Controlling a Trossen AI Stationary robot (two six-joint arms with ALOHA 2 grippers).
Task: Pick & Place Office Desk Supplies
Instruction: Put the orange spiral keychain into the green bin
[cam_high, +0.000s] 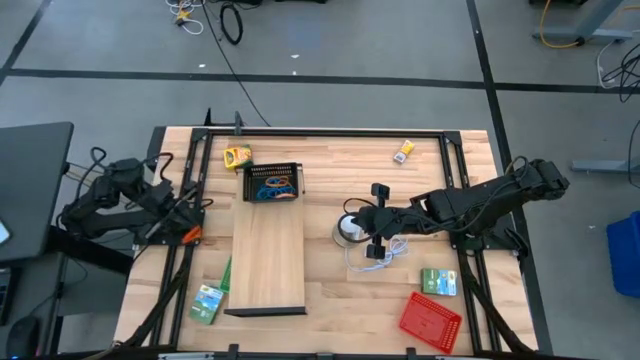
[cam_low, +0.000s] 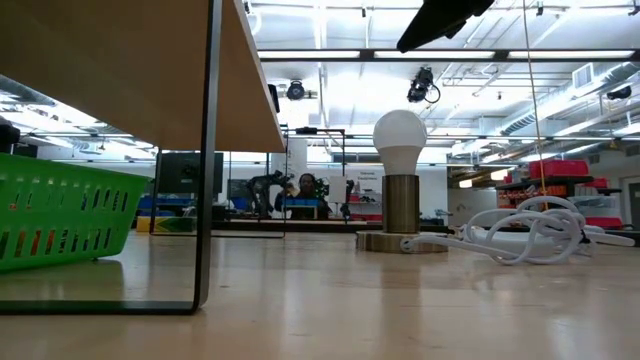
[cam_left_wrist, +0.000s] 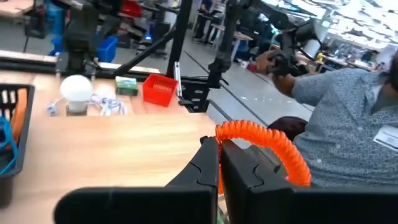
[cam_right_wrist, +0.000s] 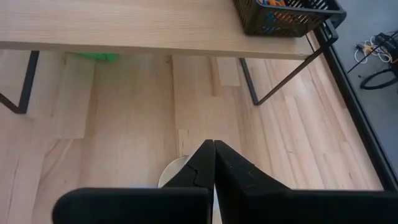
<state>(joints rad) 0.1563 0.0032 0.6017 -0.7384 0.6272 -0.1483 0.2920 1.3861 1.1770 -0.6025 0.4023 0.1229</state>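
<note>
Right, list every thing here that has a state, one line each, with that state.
Left pincer: shut, at the table's left edge, an orange coiled band looped by its fingers.
Right pincer: shut, empty, above the white bulb lamp.
White bulb lamp: upright, unlit.
Black mesh tray: on the long pale wooden board, holding coloured bands.
Red mesh tray: on the table, tilted.
</note>
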